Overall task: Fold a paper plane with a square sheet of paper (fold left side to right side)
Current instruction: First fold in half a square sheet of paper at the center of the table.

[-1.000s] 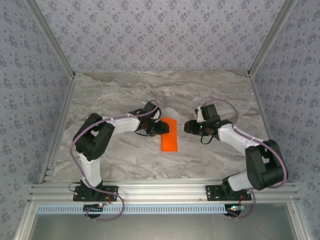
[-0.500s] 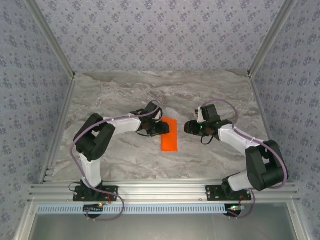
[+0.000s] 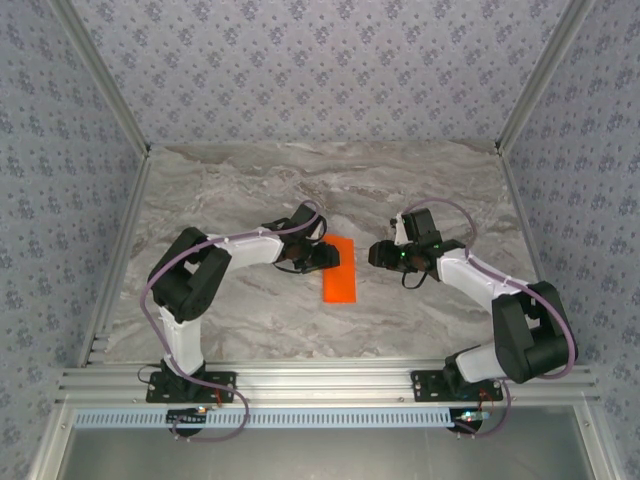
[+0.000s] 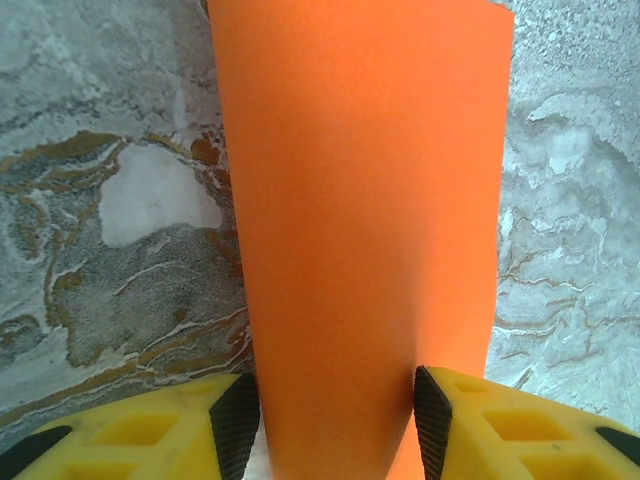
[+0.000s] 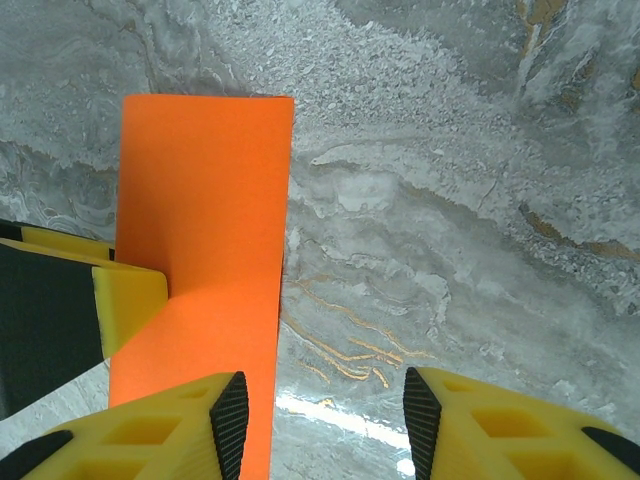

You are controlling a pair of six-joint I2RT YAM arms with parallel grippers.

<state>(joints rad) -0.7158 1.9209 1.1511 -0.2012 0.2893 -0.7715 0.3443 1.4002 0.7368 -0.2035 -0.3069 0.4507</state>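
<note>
The square sheet of paper [image 3: 339, 270] lies on the grey marbled table, folded into a narrow upright orange strip. A paper plane is out of view. My left gripper [image 3: 322, 255] sits low over the strip's far end, reaching in from the left. In the left wrist view the paper [image 4: 360, 200] runs between the open left gripper [image 4: 335, 420], and one layer reaches past the right pad. My right gripper [image 3: 378, 253] hovers open just right of the strip. In the right wrist view the right gripper [image 5: 320, 420] spans bare table, its left finger over the edge of the paper [image 5: 205, 200].
A yellow finger of the left gripper [image 5: 130, 300] rests on the paper in the right wrist view. The tabletop [image 3: 250, 180] is walled at the back and both sides. An aluminium rail [image 3: 320, 385] with both arm bases runs along the near edge.
</note>
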